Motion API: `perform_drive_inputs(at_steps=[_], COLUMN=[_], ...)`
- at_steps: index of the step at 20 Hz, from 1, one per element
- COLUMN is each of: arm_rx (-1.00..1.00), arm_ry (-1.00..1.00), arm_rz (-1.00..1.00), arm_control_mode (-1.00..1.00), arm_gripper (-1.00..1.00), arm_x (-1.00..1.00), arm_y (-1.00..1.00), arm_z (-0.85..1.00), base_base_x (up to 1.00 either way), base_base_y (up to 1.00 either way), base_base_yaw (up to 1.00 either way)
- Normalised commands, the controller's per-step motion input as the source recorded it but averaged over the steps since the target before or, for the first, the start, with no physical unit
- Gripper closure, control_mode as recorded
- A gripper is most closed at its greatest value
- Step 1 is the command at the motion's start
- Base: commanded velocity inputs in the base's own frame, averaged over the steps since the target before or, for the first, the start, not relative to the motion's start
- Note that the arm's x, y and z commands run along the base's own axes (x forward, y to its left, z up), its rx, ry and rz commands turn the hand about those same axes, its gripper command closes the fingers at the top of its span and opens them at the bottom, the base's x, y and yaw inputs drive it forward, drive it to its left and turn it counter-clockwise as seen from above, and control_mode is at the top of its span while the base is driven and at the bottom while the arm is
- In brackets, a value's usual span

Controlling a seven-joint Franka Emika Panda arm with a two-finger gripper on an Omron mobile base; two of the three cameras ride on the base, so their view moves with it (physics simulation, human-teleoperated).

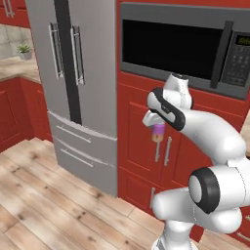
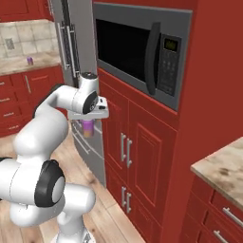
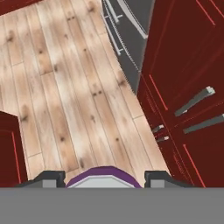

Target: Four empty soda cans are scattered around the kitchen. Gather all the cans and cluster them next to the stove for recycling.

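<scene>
while our gripper [image 2: 88, 124] is clamped on a purple soda can [image 2: 88, 128], carried in the air before the red cabinets [image 2: 137, 156] below the microwave [image 2: 137, 52], another purple can [image 2: 30, 60] waits on the far countertop [image 2: 23, 66]; no stove nearby, so we judge most gathering remains.

You see flat, even, bright rendered light with hardly any shadows. Edges look soft and slightly blurred, with no glare.
</scene>
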Motion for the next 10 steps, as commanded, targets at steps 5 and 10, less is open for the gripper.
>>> perform_drive_inputs(at_steps=[5,10], arm_rx=[0.00,0.00], arm_ry=[0.00,0.00], arm_rz=[0.00,0.00], arm_control_mode=[1.00,1.00], arm_gripper=[1.00,1.00], arm_x=[0.00,0.00], arm_y=[0.00,0.00], arm_z=[0.00,0.00], base_base_x=[-0.12,-0.11], base_base_y=[0.00,0.02], base_base_yaw=[0.31,0.31])
